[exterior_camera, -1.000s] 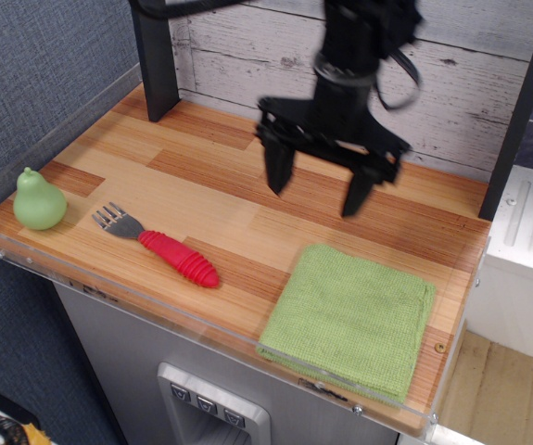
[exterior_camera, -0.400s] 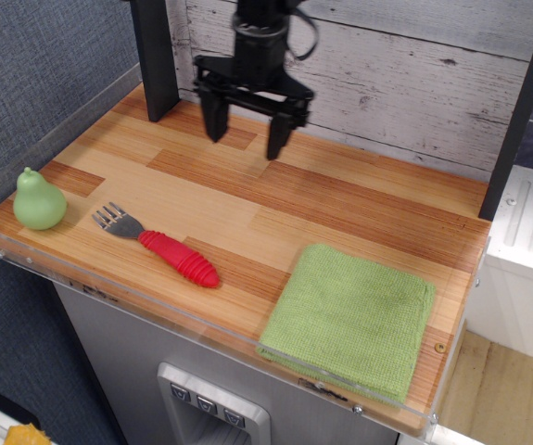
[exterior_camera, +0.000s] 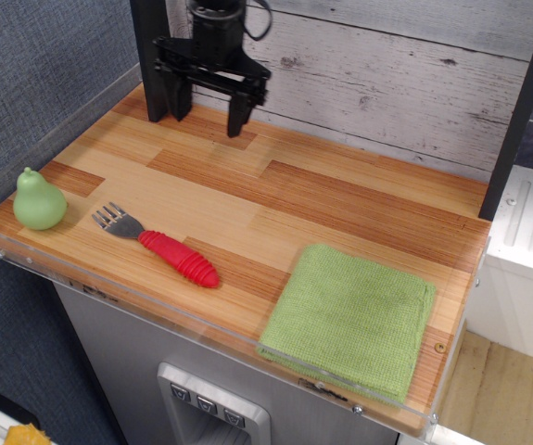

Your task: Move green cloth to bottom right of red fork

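Note:
The green cloth (exterior_camera: 352, 318) lies folded and flat at the front right corner of the wooden table. The red fork (exterior_camera: 162, 246) lies at the front left, its red ribbed handle pointing right and its grey tines pointing left. The cloth is to the right of the fork and slightly nearer the front edge. My black gripper (exterior_camera: 208, 111) hangs open and empty above the back left of the table, far from both cloth and fork.
A small pale-green pear (exterior_camera: 38, 200) stands at the left edge next to the fork's tines. A dark post (exterior_camera: 157, 65) rises at the back left beside the gripper. A clear plastic lip (exterior_camera: 136, 311) runs along the table's front edge.
My gripper has moved from above the middle back of the table leftward to the back left corner, staying open. Cloth, fork and pear have not moved.

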`<action>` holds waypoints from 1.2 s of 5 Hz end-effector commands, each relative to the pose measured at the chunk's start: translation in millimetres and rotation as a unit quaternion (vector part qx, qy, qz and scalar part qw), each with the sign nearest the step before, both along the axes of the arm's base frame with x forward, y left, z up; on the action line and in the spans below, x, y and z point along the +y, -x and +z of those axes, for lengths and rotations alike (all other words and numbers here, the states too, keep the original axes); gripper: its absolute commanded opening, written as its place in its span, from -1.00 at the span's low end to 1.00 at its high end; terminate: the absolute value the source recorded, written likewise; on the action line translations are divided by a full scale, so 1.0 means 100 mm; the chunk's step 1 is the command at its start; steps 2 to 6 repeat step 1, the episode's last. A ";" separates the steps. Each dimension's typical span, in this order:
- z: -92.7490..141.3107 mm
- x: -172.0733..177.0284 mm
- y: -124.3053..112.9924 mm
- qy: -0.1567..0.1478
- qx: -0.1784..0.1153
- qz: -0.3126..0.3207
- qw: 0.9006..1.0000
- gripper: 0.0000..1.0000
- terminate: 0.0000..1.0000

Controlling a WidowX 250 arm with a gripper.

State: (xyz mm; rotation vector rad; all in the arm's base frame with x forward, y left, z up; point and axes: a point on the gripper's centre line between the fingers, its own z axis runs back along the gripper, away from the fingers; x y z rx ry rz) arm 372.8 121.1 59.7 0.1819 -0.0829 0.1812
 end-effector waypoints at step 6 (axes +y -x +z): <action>0.25 0.12 -0.03 -0.020 -0.053 0.038 0.998 1.00 1.00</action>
